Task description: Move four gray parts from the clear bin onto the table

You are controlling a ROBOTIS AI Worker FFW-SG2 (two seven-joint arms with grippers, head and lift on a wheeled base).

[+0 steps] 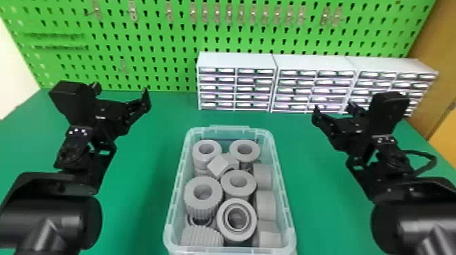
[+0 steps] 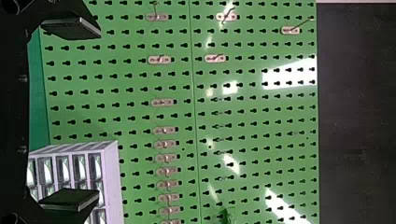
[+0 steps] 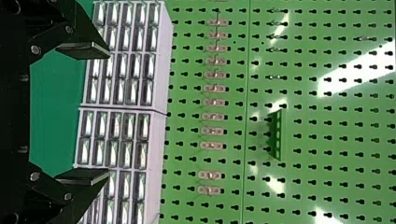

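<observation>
“Bin (image 1: 229, 251) first: how is it placed from each claw?”

“Inward of both and back toward the robot, with both claws seemingly held higher. From the left claw (image 1: 121, 91) it is found to the right; from the right claw (image 1: 333, 108), to the left. Its long axis is laid fore and aft, roughly along the way the claws are pointed.”

“And the fingers?”

“Spread apart on both, with nothing held between them.”

“By which arm would a gray part be met sooner?”

“That is settled by the part. The far left ring (image 1: 206, 160) is nearer the left claw, the far right ring (image 1: 245, 156) nearer the right. Both are stood hole upward, so a downward turn and an approach from above would probably be needed, with the table (image 1: 146, 190) outside the bin left for setting down.”

“What is added by the wrist views?”

“The layout of the parts is given by the head view. Ahead of the left claw, a dark panel (image 2: 357, 112) is seen past the pegboard (image 2: 252, 116) in its wrist view; ahead of the right, a small green holder (image 3: 276, 135) is seen in its own.”
</observation>
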